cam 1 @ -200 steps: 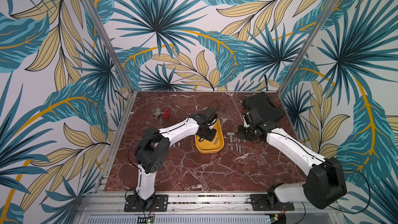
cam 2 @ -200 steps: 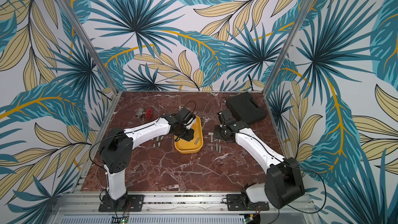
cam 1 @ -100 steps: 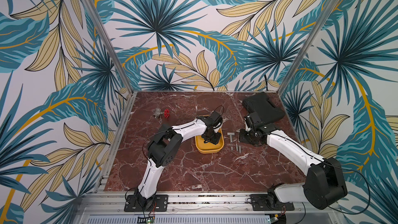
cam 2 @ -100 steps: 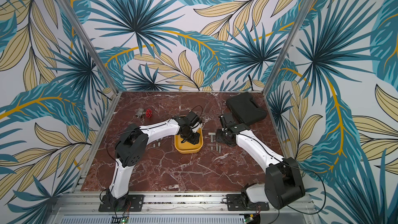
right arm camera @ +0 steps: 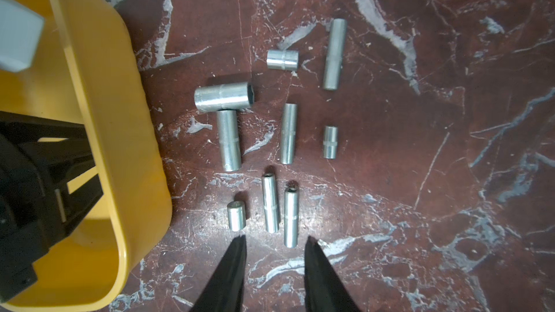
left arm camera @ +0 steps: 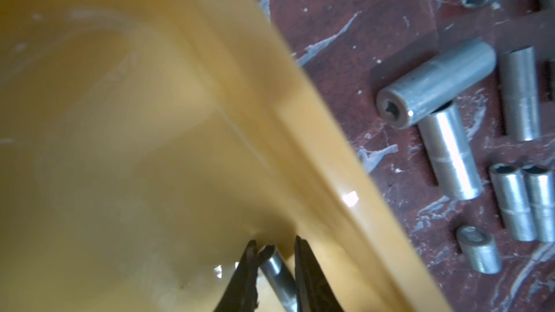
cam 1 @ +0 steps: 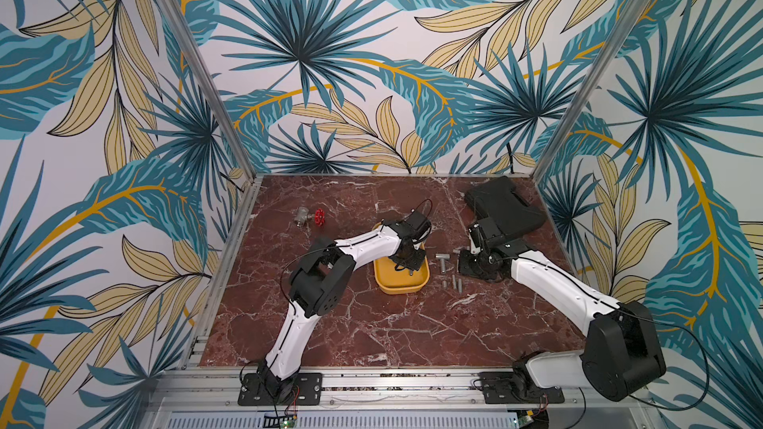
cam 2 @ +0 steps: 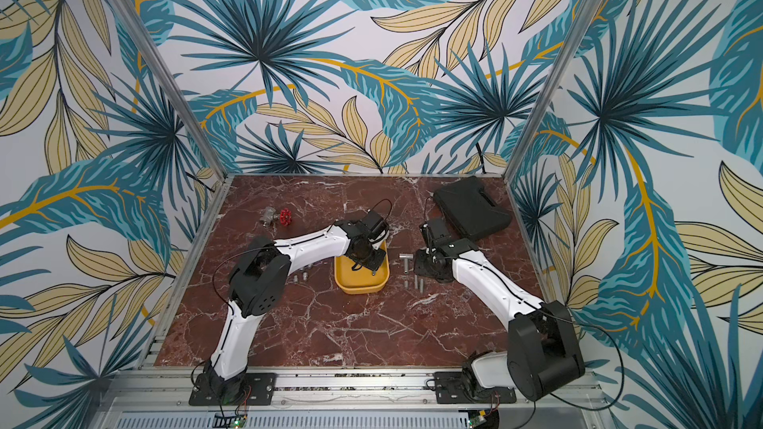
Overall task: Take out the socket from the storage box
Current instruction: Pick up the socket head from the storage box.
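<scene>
The storage box (cam 1: 399,287) (cam 2: 358,285) is a shallow yellow tray mid-table. My left gripper (cam 1: 409,269) (cam 2: 373,268) reaches down into it. In the left wrist view the left gripper (left arm camera: 274,243) is closing on a thin silver socket (left arm camera: 277,274), which stands slanted between the dark fingers just above the yellow floor near the tray wall (left arm camera: 300,133). My right gripper (right arm camera: 275,238) is open over the marble, right of the tray rim (right arm camera: 144,145), holding nothing. The end of one loose socket (right arm camera: 290,217) lies just ahead of its gap.
Several silver sockets (cam 1: 452,282) (right arm camera: 229,141) lie on the marble between the tray and the right arm, and a few more (cam 2: 303,274) lie left of the tray. A black case (cam 1: 503,208) sits at the back right. A metal valve with a red handle (cam 1: 309,216) sits at the back left.
The left arm shifted right over the tray and lowered into it. Its jaws are closing on the socket. The right arm barely moved.
</scene>
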`<move>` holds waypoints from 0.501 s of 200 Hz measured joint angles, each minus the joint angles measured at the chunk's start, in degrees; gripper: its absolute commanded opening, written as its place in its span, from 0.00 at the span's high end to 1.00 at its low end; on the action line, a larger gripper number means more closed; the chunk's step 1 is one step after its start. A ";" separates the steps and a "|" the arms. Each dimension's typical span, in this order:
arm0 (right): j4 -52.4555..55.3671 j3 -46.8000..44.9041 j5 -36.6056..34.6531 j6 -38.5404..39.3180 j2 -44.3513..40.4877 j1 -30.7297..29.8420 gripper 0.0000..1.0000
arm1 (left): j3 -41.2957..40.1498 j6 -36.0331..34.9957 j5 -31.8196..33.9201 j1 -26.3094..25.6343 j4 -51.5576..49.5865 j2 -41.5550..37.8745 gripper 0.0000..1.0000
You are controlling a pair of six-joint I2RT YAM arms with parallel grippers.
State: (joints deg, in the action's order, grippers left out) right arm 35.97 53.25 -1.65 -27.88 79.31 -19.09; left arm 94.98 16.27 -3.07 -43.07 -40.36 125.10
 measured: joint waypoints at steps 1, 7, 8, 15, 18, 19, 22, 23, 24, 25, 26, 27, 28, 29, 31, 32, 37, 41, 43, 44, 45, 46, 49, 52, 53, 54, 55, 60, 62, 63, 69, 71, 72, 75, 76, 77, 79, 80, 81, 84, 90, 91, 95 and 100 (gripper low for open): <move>0.00 0.00 0.02 0.00 -0.02 0.00 0.66 | 0.00 0.07 0.11 0.00 -0.02 0.00 0.83; -0.04 -0.04 0.02 0.00 0.00 0.00 0.66 | 0.00 -0.02 0.76 0.00 -0.24 0.00 0.84; -0.04 -0.04 0.02 0.00 0.00 0.00 0.66 | 0.00 0.02 0.81 0.00 -0.26 0.00 0.85; -0.09 -0.04 0.04 0.00 0.00 0.00 0.66 | 0.00 0.00 1.44 0.00 -0.48 -0.07 0.86; -0.09 -0.04 0.07 0.00 0.00 0.00 0.66 | 0.00 -0.26 1.68 0.00 -0.59 -0.07 0.86; -0.09 -0.04 0.07 0.00 0.00 0.00 0.66 | 0.00 -0.22 1.77 0.00 -0.61 -0.07 0.86; -0.11 -0.07 0.15 0.00 0.00 0.00 0.66 | 0.00 0.00 1.97 0.00 -0.63 -0.07 0.87; -0.11 -0.07 0.15 0.00 0.00 0.00 0.66 | 0.00 -0.17 2.05 0.00 -0.66 -0.09 0.87; -0.11 -0.07 0.20 0.00 0.00 0.00 0.66 | 0.00 -0.24 2.08 0.00 -0.66 -0.09 0.87; -0.11 -0.07 0.20 0.00 0.00 0.00 0.66 | 0.00 -0.22 2.16 0.00 -0.68 -0.09 0.87; -0.11 -0.07 0.20 0.00 0.00 0.00 0.66 | 0.00 -0.20 2.23 0.00 -0.68 -0.09 0.88; -0.11 -0.07 0.22 0.00 0.00 0.00 0.66 | 0.00 -0.07 2.29 0.00 -0.68 -0.11 0.88; -0.11 -0.07 0.22 0.00 0.00 0.00 0.66 | 0.00 -0.04 2.34 0.00 -0.68 -0.11 0.88; -0.11 -0.07 0.22 0.00 0.00 0.00 0.66 | 0.00 -0.15 2.43 0.00 -0.68 -0.11 0.88; -0.11 -0.07 0.24 0.00 0.00 0.00 0.66 | 0.00 -0.22 2.47 0.00 -0.70 -0.11 0.88; -0.11 -0.07 0.24 -0.02 0.00 0.00 0.66 | 0.00 -0.22 2.56 0.00 -0.70 -0.13 0.88; -0.11 -0.07 0.33 0.00 0.00 0.00 0.66 | 0.00 -0.17 2.86 0.00 -0.72 -0.15 0.89; -0.11 -0.07 0.44 0.00 0.00 0.00 0.66 | 0.00 -0.20 3.10 0.00 -0.79 -0.17 0.89; -0.11 -0.07 0.44 0.00 0.00 0.00 0.66 | 0.00 -0.17 3.19 0.00 -0.81 -0.17 0.89; -0.11 -0.07 0.44 -0.02 0.00 0.00 0.66 | 0.00 -0.20 3.23 0.00 -0.81 -0.17 0.89; -0.11 -0.07 0.44 0.00 0.00 0.00 0.66 | 0.00 -0.20 3.30 0.00 -0.83 -0.17 0.89; -0.11 -0.07 0.44 0.00 0.00 0.00 0.66 | 0.00 -0.20 3.34 0.00 -0.85 -0.17 0.89; -0.11 -0.07 0.46 0.00 0.00 0.00 0.66 | 0.00 -0.20 3.45 0.00 -0.85 -0.22 0.90; -0.11 -0.07 0.48 0.00 0.00 0.00 0.66 | 0.00 -0.20 3.61 0.00 -0.90 -0.26 0.90; -0.11 -0.07 0.48 0.00 0.00 0.00 0.66 | 0.00 -0.20 3.67 0.02 -0.92 -0.26 0.90; -0.11 -0.07 0.50 0.00 0.00 0.00 0.66 | 0.00 -0.20 3.80 0.02 -0.94 -0.31 0.90; -0.11 -0.07 0.50 0.00 0.00 0.00 0.66 | 0.00 -0.20 3.87 0.02 -0.94 -0.31 0.90; -0.11 -0.07 0.57 0.00 0.00 0.00 0.66 | 0.00 -0.20 4.33 0.04 -1.07 -0.42 0.90; -0.11 -0.07 0.59 0.00 0.00 0.00 0.66 | 0.00 -0.20 4.57 0.04 -1.14 -0.48 0.90; -0.11 -0.07 0.59 0.00 0.00 0.00 0.66 | 0.00 -0.20 4.63 0.07 -1.18 -0.50 0.90; -0.11 -0.07 0.61 0.00 0.00 0.00 0.66 | -0.02 -0.20 5.11 0.15 -1.38 -0.63 0.90; -0.11 -0.07 0.61 0.00 0.00 0.00 0.66 | -0.02 -0.20 5.27 0.20 -1.44 -0.68 0.90; -0.11 -0.07 0.61 0.00 0.00 0.00 0.66 | -0.02 -0.20 5.33 0.24 -1.53 -0.72 0.90; -0.11 -0.07 0.59 0.00 0.00 0.00 0.66 | -0.04 -0.17 5.60 0.35 -1.66 -0.85 0.90; -0.11 -0.07 0.59 0.00 0.00 0.00 0.66 | -0.07 -0.20 5.66 0.37 -1.68 -0.90 0.89; -0.11 -0.07 0.59 0.00 0.00 0.00 0.66 | -0.09 -0.20 5.70 0.42 -1.73 -0.94 0.89; -0.11 -0.07 0.59 0.02 0.00 0.00 0.66 | -0.11 -0.20 5.86 0.52 -1.92 -1.05 0.89; -0.11 -0.07 0.59 0.02 0.00 0.00 0.66 | -0.11 -0.20 5.90 0.59 -1.97 -1.11 0.89; -0.11 -0.07 0.59 0.02 0.00 0.00 0.66 | -0.11 -0.20 6.05 0.66 -2.10 -1.20 0.89; -0.09 -0.07 0.59 0.02 0.00 0.00 0.66 | -0.13 -0.20 6.19 0.81 -2.29 -1.36 0.89; -0.09 -0.07 0.57 0.02 0.00 0.00 0.66 | -0.22 -0.17 6.64 1.33 -2.80 -1.90 0.89; -0.09 -0.07 0.57 0.02 0.00 0.00 0.66 | -0.24 -0.17 6.69 1.40 -2.82 -1.97 0.90; -0.09 -0.07 0.57 0.02 0.00 0.00 0.66 | -0.44 -0.17 6.99 1.84 -2.95 -2.56 0.89; -0.09 -0.07 0.57 0.02 0.00 0.00 0.66 | -0.79 -0.15 7.30 2.45 -3.15 -3.50 0.89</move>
State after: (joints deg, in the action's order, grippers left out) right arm 35.88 53.19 -1.08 -27.86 79.31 -19.09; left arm 94.19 16.12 4.23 -40.62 -43.51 121.60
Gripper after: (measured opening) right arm 0.340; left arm 0.145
